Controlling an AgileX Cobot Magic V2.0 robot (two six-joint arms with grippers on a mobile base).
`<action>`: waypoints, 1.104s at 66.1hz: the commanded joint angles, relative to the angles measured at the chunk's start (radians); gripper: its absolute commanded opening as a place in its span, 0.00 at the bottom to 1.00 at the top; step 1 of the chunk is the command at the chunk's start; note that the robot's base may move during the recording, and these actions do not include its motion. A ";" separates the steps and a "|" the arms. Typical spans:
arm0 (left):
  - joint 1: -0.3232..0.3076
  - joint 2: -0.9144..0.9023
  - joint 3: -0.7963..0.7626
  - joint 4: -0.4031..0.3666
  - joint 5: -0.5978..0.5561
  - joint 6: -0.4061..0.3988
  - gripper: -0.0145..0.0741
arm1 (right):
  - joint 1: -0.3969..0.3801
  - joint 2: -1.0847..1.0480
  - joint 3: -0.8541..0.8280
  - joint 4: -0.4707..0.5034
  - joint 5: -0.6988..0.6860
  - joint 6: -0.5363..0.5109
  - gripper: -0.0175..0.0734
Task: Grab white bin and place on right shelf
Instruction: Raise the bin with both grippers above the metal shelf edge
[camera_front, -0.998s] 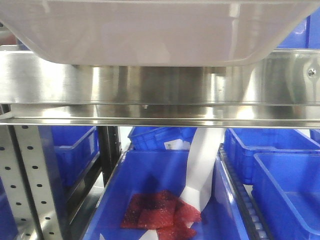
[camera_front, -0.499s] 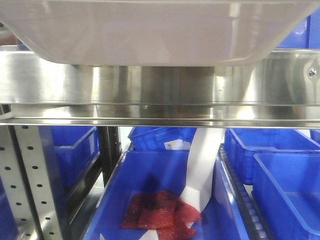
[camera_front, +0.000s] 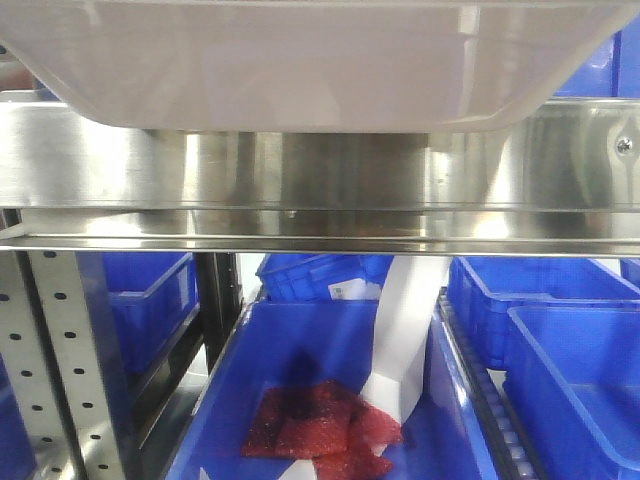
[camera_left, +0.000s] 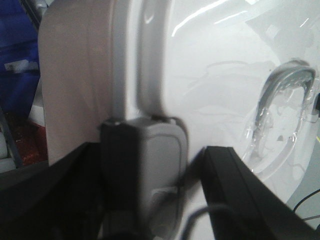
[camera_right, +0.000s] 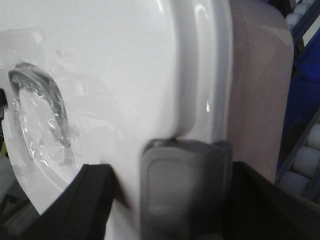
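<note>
My left gripper sits at the lower middle of its view. It straddles a grey latch on the rim of the white bin, but I cannot tell whether it squeezes. From the front, the bin fills the top of the frame, its bottom overlapping the shiny rail of the shelf ahead, with blue bins below. My right gripper brackets a second latch low in its view, and I cannot tell its grip either.

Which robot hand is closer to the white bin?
Neither: it's a tie. The left gripper straddles a grey latch at one end of the white bin; the right gripper straddles the grey latch at the other end.
</note>
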 joint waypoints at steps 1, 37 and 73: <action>-0.029 -0.008 -0.035 -0.187 0.089 0.008 0.45 | 0.026 -0.024 -0.037 0.247 0.148 -0.007 0.73; -0.029 0.279 -0.304 -0.294 0.104 0.019 0.45 | 0.026 0.139 -0.206 0.255 0.022 0.064 0.73; -0.029 0.407 -0.314 -0.296 -0.057 0.019 0.50 | 0.026 0.350 -0.297 0.298 -0.027 0.109 0.73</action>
